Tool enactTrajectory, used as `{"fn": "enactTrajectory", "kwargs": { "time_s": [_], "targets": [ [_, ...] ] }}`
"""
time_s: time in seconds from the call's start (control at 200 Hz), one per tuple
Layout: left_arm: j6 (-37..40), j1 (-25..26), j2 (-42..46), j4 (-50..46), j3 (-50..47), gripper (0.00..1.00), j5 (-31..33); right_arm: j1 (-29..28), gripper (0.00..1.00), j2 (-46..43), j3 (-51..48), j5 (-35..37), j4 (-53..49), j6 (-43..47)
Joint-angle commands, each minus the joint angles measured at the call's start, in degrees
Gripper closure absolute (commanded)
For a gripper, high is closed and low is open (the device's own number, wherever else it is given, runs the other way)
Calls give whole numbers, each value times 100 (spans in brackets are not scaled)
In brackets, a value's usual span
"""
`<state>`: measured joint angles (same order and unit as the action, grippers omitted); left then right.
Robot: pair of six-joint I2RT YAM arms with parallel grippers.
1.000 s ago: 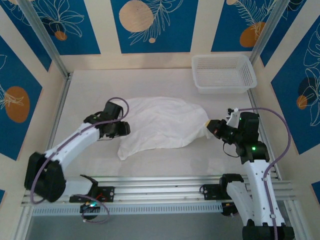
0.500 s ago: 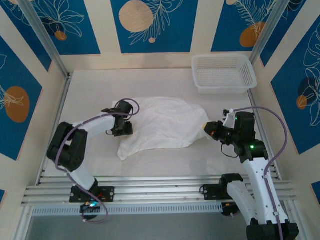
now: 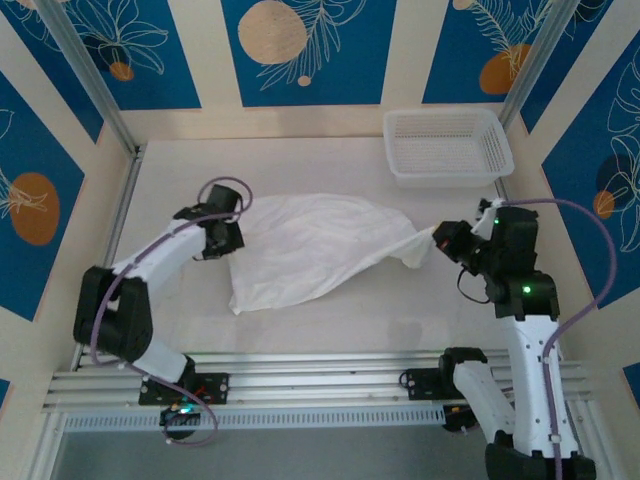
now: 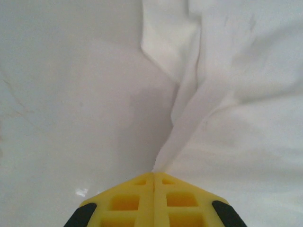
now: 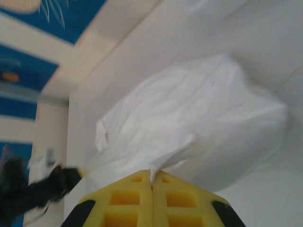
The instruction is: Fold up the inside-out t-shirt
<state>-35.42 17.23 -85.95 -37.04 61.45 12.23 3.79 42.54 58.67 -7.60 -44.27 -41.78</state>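
Note:
The inside-out t-shirt (image 3: 310, 250) is plain white wrinkly cloth, stretched across the middle of the table between both arms. My left gripper (image 3: 232, 232) is shut on its left edge; in the left wrist view a pinched fold of the t-shirt (image 4: 189, 118) runs out from between the closed yellow fingers (image 4: 125, 201). My right gripper (image 3: 440, 238) is shut on the right edge, lifted off the table. In the right wrist view the t-shirt (image 5: 189, 113) rises as a thin tab from my gripper (image 5: 152, 177) and hangs away toward the left arm (image 5: 33, 189).
A white mesh basket (image 3: 445, 147) stands at the back right of the table (image 3: 180, 170). Blue patterned walls (image 3: 310, 45) enclose the workspace, and an aluminium rail (image 3: 320, 375) runs along the near edge.
My left gripper has moved left and back and shut on the shirt's left edge. My right gripper lifted its edge up and right, stretching the cloth between them.

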Motion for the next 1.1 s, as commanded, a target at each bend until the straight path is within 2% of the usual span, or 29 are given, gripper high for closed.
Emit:
{"fn": "enactTrajectory", "kwargs": {
  "time_s": [0.0,0.095,0.23,0.46,0.61,0.81,0.96,1.095],
  "targets": [
    [103,-415,573,-267,291,100,-246,580,100,-41,345,28,-90,-215],
    [52,-747,800,-226,277,100,-548,843,100,41,310,-395,-17,-283],
    [-138,-962,758,43,139,100,-881,842,100,59,26,-731,68,-291],
    [-263,-1077,-292,941,112,96,-1214,851,100,61,-122,-510,-158,-217],
    [-116,-1117,-964,834,495,88,-1057,851,100,169,-138,-832,-94,-240],
    [-52,-1030,-133,153,366,71,-591,735,100,378,-102,-1298,30,-26],
    [-14,-485,489,-520,-30,69,-179,518,100,455,-170,-1226,202,-42],
    [-229,-198,863,-551,-751,67,-131,297,100,548,-194,-1111,304,-67]
  ]
}}
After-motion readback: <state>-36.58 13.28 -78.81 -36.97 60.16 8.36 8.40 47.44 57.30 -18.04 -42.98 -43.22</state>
